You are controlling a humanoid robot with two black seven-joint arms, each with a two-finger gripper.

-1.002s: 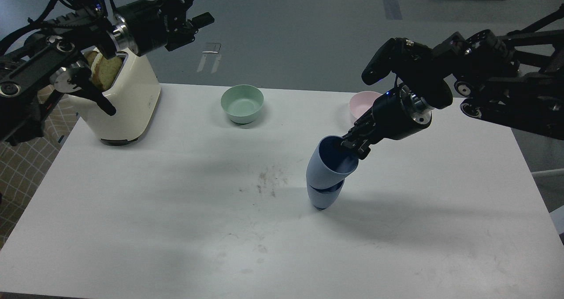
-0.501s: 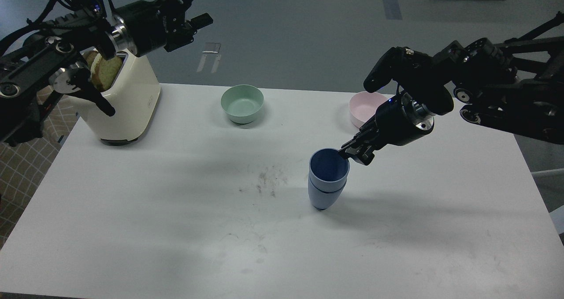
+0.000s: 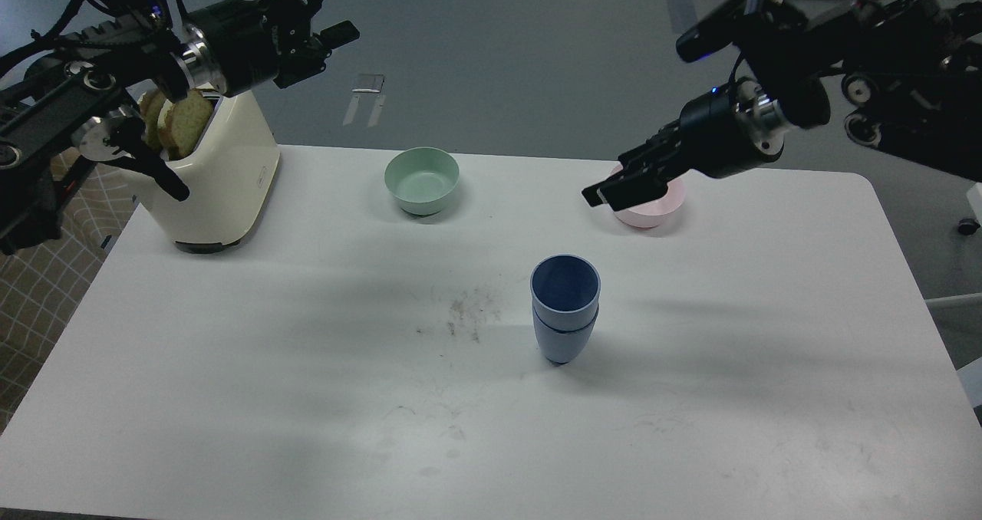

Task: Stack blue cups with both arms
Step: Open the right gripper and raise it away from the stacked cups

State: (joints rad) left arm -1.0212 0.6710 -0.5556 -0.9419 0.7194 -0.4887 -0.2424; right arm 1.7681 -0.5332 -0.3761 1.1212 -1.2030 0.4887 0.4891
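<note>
From the head view, the right gripper (image 3: pixel 614 190) hangs above the far right part of the white table (image 3: pixel 230 397), holding nothing. It is seen dark and nearly side-on, so I cannot tell whether its fingers stand wide or narrow. The pink bowl (image 3: pixel 658 209) sits directly behind and under it, partly covered by the fingertips.

The blue cups (image 3: pixel 565 309) stand below and slightly to the left of this gripper, well apart from it, near the middle of the table. One cup is nested inside the other, the upper rim showing above the lower rim, and the pair stands upright on the narrow base of the lower cup. Nothing touches them.

Left of the gripper, at about the same depth on the table, sits the mint-green bowl (image 3: pixel 422 180). A patch of dark crumbs (image 3: pixel 464 317) lies left of the cups.

The left gripper (image 3: pixel 326 2) is raised at the far left, above and beyond the table's back edge, far from the cups. Its fingers are spread apart with nothing between them. Just below and to its left stands a cream toaster (image 3: pixel 219 179) with slices of bread (image 3: pixel 173 117) sticking out of its top, partly behind the left arm.
</note>
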